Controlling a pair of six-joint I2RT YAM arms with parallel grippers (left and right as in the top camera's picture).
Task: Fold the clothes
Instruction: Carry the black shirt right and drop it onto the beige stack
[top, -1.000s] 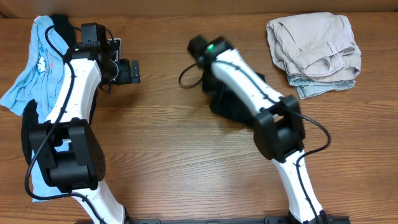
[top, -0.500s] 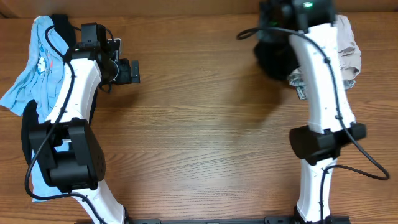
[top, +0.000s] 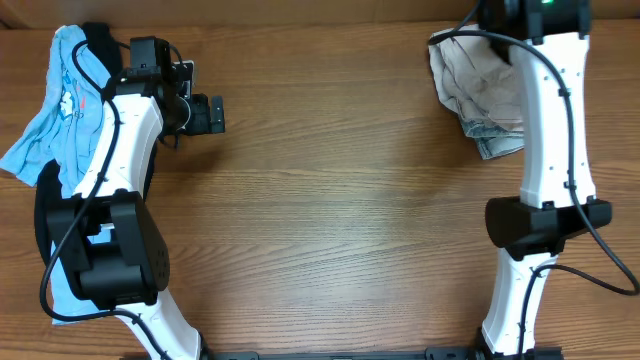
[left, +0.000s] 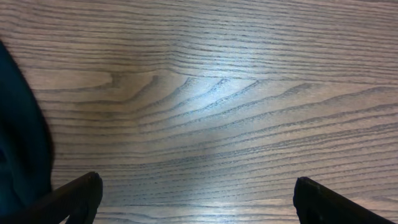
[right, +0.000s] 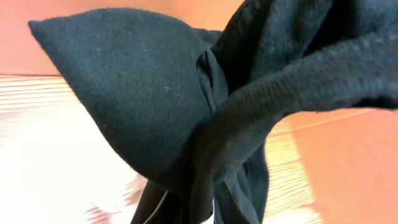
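The black garment (right: 155, 106) hangs bunched close before the right wrist camera, while the right arm (top: 548, 110) reaches over the beige pile (top: 490, 85). Its jaws are closed on the fabric in a pinch. The step looks like stacking: lower the garment squarely onto the beige pile, let it settle flat before release, then lift straight off so nothing drags. The left gripper (left: 198, 198), jaws spread and empty, hovers well left of the beige pile, beside the blue clothes (top: 55, 95).
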